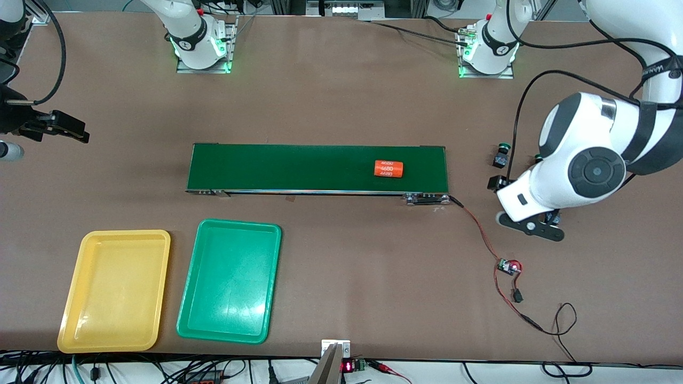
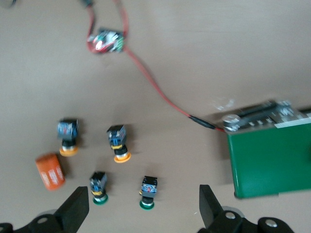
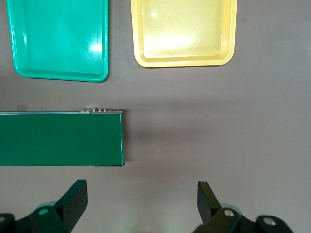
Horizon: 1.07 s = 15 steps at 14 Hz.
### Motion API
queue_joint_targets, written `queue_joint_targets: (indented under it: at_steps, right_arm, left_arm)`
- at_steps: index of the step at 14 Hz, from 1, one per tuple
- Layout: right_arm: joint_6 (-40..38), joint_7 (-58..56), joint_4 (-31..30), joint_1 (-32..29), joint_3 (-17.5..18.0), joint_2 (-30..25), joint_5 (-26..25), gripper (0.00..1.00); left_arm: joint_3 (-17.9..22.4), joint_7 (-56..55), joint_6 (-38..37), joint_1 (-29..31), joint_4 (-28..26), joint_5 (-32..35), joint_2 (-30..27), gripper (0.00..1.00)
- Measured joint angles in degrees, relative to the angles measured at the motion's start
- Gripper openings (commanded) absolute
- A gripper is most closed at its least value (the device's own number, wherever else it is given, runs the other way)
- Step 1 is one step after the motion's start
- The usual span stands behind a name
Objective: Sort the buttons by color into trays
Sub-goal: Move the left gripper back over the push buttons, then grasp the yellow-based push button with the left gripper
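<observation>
Hovering wide open, the left gripper [image 2: 141,208] faced light, rigid buttons [image 2: 119,143]; gripping the squared bodies seemed safest.

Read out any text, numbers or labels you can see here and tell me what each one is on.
"4680", printed in white and repeated in three rows, on the orange cylinder lying on the conveyor belt.
White lettering on the left arm's dark sleeve: too small to read.
Red lit digits on the small display at the table's near edge: too small to read.

high front camera – wrist cameras look down, sharing conveyor belt [image 1: 317,168]
</observation>
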Motion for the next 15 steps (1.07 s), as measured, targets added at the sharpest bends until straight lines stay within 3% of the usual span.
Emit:
queue_joint_targets:
  at_steps: [3, 10, 12, 15]
  right_arm:
    - [0.00, 0.00, 0.00, 0.00, 0.00, 0.00, 0.01, 1.00]
    - [0.01, 0.00, 0.00, 0.01, 0.00, 0.01, 0.02, 1.00]
    - [0.01, 0.00, 0.00, 0.01, 0.00, 0.01, 0.02, 1.00]
    - [0.01, 0.00, 0.00, 0.01, 0.00, 0.02, 0.02, 1.00]
  left_arm:
    - [0.04, -4.60, 5.12, 3.61, -5.11, 0.00, 1.42, 1.00]
    - [0.05, -5.02, 37.49, 13.51, -28.70, 0.26, 1.26, 1.00]
    - [0.05, -5.03, 41.97, 14.23, -31.91, 0.83, 1.25, 1.00]
    - [0.06, -5.08, 42.71, 15.25, -32.86, 2.07, 1.24, 0.99]
